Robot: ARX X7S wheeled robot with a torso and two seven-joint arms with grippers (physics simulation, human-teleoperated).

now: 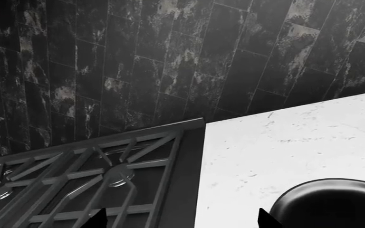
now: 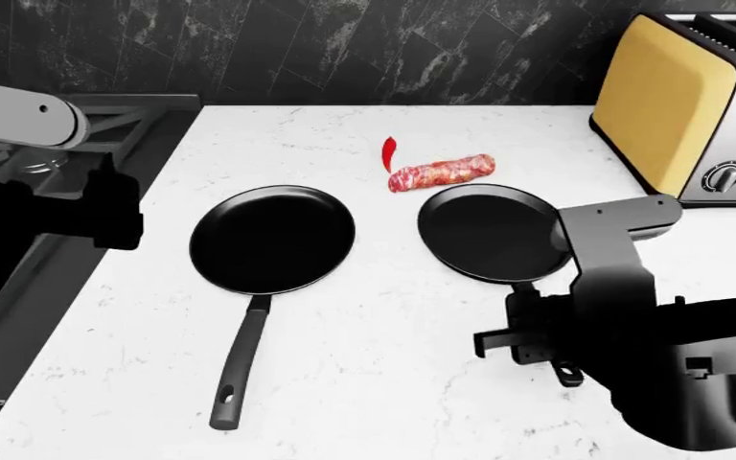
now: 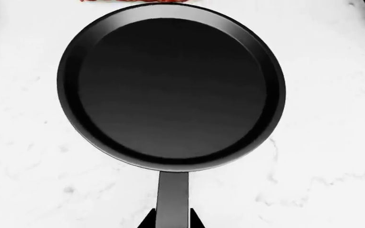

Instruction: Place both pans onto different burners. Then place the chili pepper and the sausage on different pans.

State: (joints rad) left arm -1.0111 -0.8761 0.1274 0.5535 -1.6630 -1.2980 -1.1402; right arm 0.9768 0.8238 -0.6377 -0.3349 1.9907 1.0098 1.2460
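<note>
Two matte black frying pans lie side by side on a white marbled table (image 2: 381, 383), seen from the head camera. The left pan (image 2: 272, 239) sits near the table's middle, its long handle pointing toward the robot. The right pan (image 2: 494, 232) lies just beside it, its handle mostly hidden behind the right arm.

Just beyond the gap between the pans rests the sausage (image 2: 441, 173), mottled pinkish-red, close to the far rim of the right pan. The small red chili pepper (image 2: 389, 151) lies just beside the sausage's left end, a little farther back.

At the table's left edge is a dark stove (image 2: 35, 259) with black cast-iron grates; the left wrist view shows a round burner (image 1: 118, 175) under the grate. No pan is on the stove. A yellow and silver toaster (image 2: 688, 105) stands at the far right.

The left gripper (image 1: 182, 219) hangs over the seam between stove and table, its jaws spread wide and holding nothing. The right gripper (image 3: 171, 219) is at the right pan's handle; its dark tips sit tight against both sides of the handle, seemingly clamped on it, though only the tips show.
</note>
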